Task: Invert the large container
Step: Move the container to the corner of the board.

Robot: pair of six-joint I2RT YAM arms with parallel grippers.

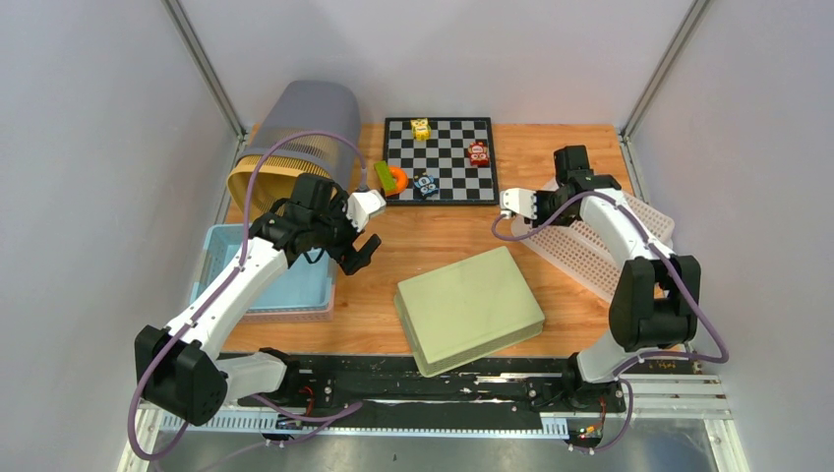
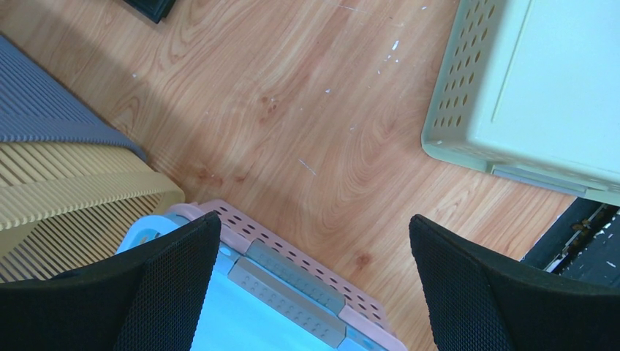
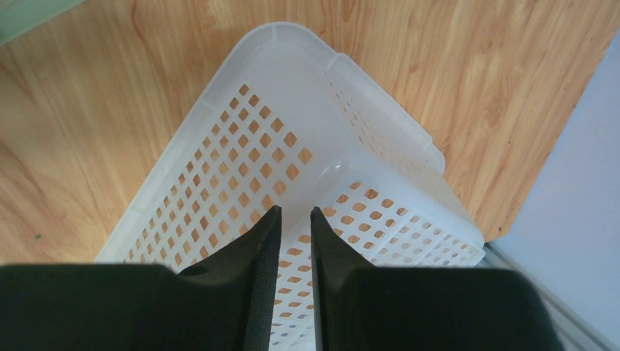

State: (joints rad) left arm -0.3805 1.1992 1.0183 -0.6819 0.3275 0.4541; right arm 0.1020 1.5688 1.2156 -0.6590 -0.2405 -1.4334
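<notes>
The green container [image 1: 470, 307] lies bottom-up in the middle of the worktop [image 1: 433, 231], near the front edge. Its flat base faces up and its rim is on the wood. It sits skewed to the worktop's edges. The left wrist view shows its perforated side wall [image 2: 457, 88] and the rim at the foot of that wall. Neither arm touches it.

The left pincer [image 1: 356, 256] hangs just left of the container, over bare wood, with its jaws spread wide and nothing between them. Beneath its left finger [image 2: 172, 278] is the corner of a light blue tub [image 1: 221, 236], which is nested in a pink one [image 2: 292, 245].

Behind the tub, two ribbed bins lie on their sides at the back left, a grey one [image 1: 310, 113] over a yellow one [image 1: 261, 182].

At the back centre is a chessboard [image 1: 447, 162] carrying three small toys: yellow [image 1: 421, 129], red [image 1: 478, 152] and blue [image 1: 426, 185]. An orange ring [image 1: 395, 179] and a green block [image 1: 382, 175] sit at its left edge.

On the right, a white mesh basket [image 1: 600, 251] lies tilted against the side. The right pincer [image 3: 294, 212] is at the basket's left end. Its fingers are drawn nearly together with a thin slit between them. I cannot tell whether they pinch the mesh.
</notes>
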